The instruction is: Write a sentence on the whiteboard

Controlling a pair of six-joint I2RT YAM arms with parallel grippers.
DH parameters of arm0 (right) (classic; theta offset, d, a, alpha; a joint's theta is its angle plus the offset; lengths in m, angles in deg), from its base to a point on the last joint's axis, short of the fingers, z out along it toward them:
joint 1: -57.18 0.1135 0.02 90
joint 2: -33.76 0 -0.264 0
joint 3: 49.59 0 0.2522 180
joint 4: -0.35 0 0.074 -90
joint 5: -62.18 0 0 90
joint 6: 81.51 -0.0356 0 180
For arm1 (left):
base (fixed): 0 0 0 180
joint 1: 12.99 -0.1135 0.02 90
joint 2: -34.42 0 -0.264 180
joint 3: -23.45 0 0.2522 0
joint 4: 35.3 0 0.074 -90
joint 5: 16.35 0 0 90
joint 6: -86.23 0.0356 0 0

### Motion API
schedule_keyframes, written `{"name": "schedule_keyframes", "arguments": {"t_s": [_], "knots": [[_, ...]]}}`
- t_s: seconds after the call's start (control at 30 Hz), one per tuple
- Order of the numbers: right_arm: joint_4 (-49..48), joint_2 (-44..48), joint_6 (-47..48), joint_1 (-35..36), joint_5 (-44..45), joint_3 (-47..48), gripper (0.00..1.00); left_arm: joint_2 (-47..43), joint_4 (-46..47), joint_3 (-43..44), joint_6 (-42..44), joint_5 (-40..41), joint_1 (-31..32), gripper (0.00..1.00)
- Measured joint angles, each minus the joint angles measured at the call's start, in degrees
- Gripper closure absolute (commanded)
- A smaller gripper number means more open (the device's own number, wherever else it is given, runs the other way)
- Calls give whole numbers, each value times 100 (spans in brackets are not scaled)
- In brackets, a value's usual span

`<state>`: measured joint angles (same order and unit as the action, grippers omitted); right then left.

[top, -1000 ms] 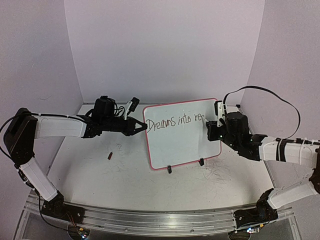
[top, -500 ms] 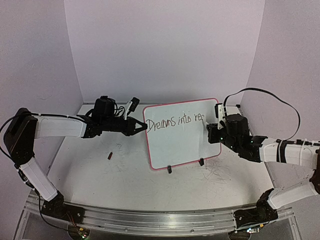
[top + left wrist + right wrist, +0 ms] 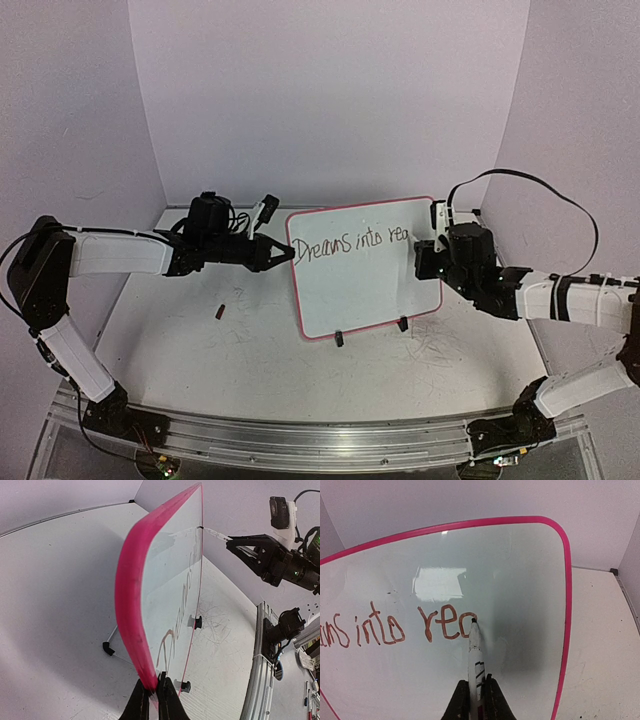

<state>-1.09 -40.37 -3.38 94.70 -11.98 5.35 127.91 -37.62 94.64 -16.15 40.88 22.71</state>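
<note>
whiteboard: probably light, stiff, slick | left gripper pinches its 9 o'clock frame edge | right gripper clamps marker near 3 o'clock

Right wrist view: sentence start cut off at left edge. Small dark object, possibly cap, unidentifiable.

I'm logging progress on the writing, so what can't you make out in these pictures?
- Right wrist: the sentence starts past the left edge; the right hand covers the marker's back end.
- Left wrist: whiteboard nearly edge-on, writing unreadable.
- Top: dark bit on the table too small to name.
</note>
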Motion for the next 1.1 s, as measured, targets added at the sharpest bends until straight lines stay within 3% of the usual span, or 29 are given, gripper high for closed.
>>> {"name": "schedule_keyframes", "arguments": {"t_s": [0.83,1.1], "knots": [[85,199,-132,0,-51,-288,100,-1,0,0,19,-2,2,100],[381,1131,-101,0,-44,-288,100,-1,0,0,42,0,4,100]]}}
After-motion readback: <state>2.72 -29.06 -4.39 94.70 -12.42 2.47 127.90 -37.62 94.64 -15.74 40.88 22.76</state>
